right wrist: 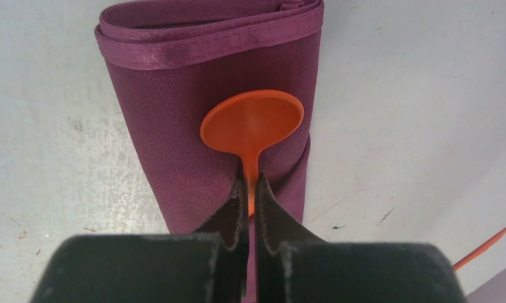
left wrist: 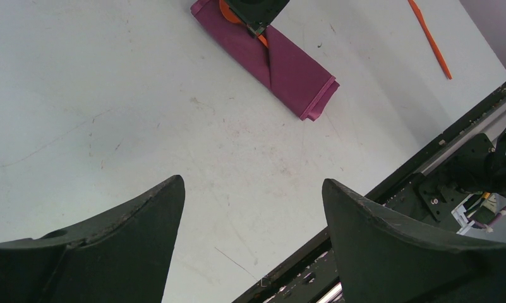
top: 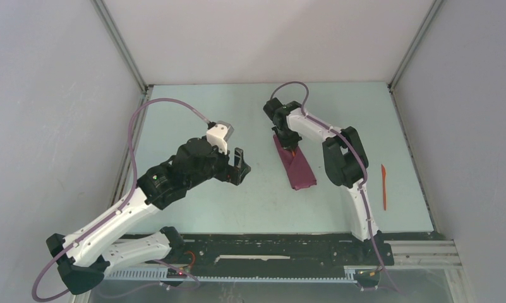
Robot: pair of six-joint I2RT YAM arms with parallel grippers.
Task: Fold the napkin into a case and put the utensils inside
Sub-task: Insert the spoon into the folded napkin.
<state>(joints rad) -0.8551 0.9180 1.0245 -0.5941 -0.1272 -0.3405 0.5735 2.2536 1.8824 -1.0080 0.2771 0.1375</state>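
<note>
The maroon napkin is folded into a narrow case (top: 295,165) lying mid-table; it also shows in the left wrist view (left wrist: 282,63) and the right wrist view (right wrist: 174,132). My right gripper (right wrist: 250,183) is shut on the handle of the orange spoon (right wrist: 253,123), whose round bowl lies over the case near its folded end. In the top view that gripper (top: 288,148) is at the case's far end. The slim straight orange utensil (top: 383,187) lies on the table to the right, apart from the case; it also shows in the left wrist view (left wrist: 429,39). My left gripper (left wrist: 253,189) is open and empty, left of the case (top: 240,165).
The pale green table (top: 193,113) is walled at the back and sides. A black rail (top: 269,246) runs along the near edge, by the arm bases. The left arm's purple cable (top: 168,104) loops over the table's left side.
</note>
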